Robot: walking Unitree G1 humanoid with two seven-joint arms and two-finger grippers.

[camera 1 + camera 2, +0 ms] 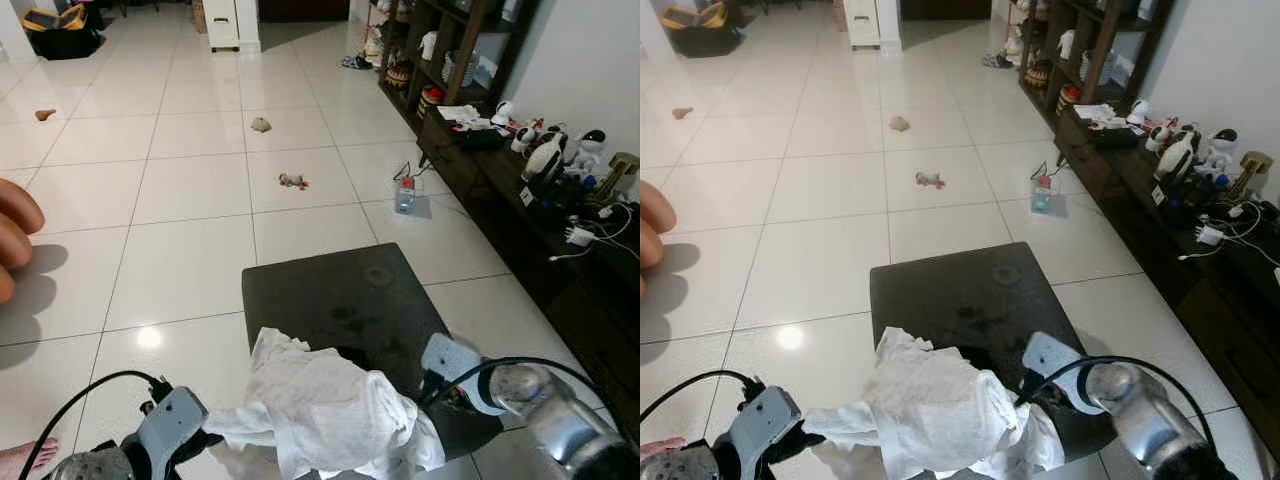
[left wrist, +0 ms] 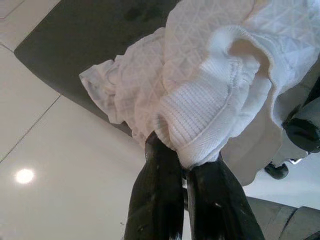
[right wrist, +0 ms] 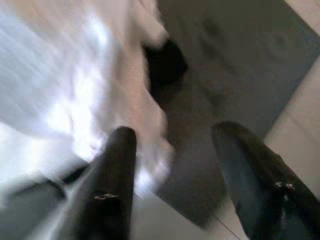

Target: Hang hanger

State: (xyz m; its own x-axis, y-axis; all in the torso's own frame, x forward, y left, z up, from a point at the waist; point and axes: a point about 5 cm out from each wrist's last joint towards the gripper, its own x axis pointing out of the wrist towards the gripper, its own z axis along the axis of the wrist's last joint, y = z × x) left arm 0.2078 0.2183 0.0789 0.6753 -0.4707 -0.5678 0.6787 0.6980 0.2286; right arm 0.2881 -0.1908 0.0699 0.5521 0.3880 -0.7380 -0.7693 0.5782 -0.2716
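A crumpled white garment (image 1: pixel 310 400) with a quilted weave and a ribbed hem lies on the near edge of a dark square stool (image 1: pixel 330 285). My left gripper (image 2: pixel 182 160) is shut on the ribbed hem of the garment (image 2: pixel 200 100), at its left side and low in the eye views. My right gripper (image 3: pixel 175 132) is open, its two fingers spread over the stool top just beside the garment's right side (image 3: pixel 60 90). Its wrist (image 1: pixel 455 365) sits at the stool's right front corner. The right wrist view is blurred.
A brown, rounded object shows at the left edge and a bare foot (image 1: pixel 25 455) at the bottom left. A plastic bottle (image 1: pixel 404 195) and small scraps (image 1: pixel 292 181) lie on the tiled floor. A dark low shelf unit (image 1: pixel 560 250) with toys and cables lines the right.
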